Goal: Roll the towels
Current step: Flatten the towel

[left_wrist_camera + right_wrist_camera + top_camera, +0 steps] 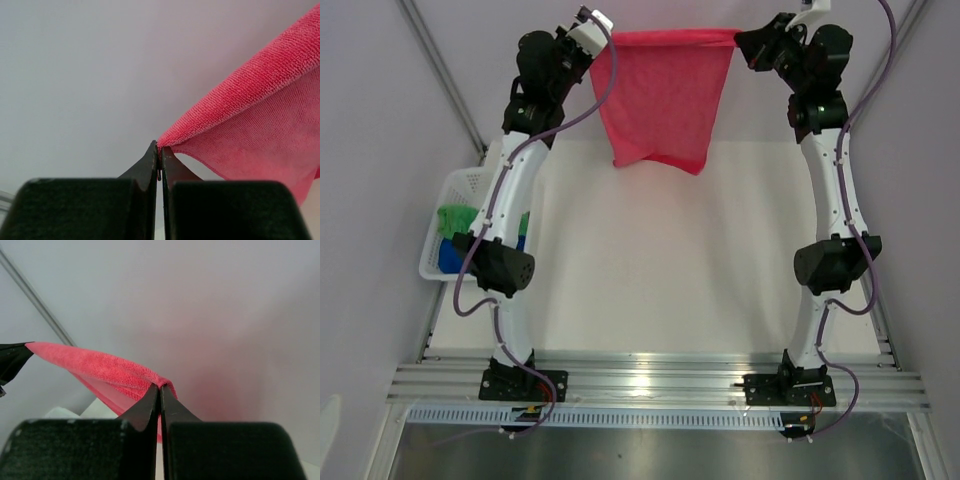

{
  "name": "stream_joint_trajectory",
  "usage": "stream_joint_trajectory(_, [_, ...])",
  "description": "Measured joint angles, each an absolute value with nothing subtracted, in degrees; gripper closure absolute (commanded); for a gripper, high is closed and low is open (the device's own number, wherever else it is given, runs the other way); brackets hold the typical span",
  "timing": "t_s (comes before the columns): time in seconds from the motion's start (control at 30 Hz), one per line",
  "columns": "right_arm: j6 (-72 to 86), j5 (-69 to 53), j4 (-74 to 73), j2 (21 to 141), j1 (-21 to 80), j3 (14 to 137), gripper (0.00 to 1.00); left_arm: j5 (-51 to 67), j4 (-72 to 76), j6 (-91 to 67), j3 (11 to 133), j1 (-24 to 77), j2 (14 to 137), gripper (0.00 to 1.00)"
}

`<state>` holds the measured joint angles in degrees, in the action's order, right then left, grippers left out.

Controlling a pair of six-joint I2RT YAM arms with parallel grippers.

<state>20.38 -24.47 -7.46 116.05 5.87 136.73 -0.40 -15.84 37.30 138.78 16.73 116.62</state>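
The pink-red towel (663, 95) hangs spread in the air at the far end of the table, stretched by its two top corners. My left gripper (605, 42) is shut on the left corner; in the left wrist view the towel (260, 115) runs up and right from the gripper (160, 150). On the right corner my right gripper (742, 40) is shut too, and the right wrist view shows the towel (100, 367) pinched at the gripper (160, 389). A green towel (455, 220) and a blue towel (452, 257) lie in the basket.
A white mesh basket (460, 185) sits at the table's left edge, beside the left arm. The white tabletop (670, 280) lies below the hanging towel. A metal rail (660, 385) runs along the near edge at the arm bases.
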Motion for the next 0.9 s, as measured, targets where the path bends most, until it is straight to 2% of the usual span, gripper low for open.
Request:
stream_joint_trajectory(0.13, [20.29,-24.51,-11.6,117.71,6.37,143.94,1.0,0.82,-17.93,35.75,137.69,16.21,112.99,0.99])
stream_joint_trajectory(0.47, [20.03,-24.51,-12.82,111.55,7.29,142.89,1.0,3.49,-20.64,33.45,139.28,16.21,105.71,0.99])
stream_joint_trajectory(0.7, [20.08,-24.49,-11.6,110.3,7.29,143.09,1.0,4.14,-20.88,32.97,140.53,16.21,105.67,0.99])
stream_joint_trajectory(0.9, [21.41,-23.66,-7.75,115.79,7.27,146.34,1.0,3.01,-19.73,33.19,143.02,16.21,109.47,0.99])
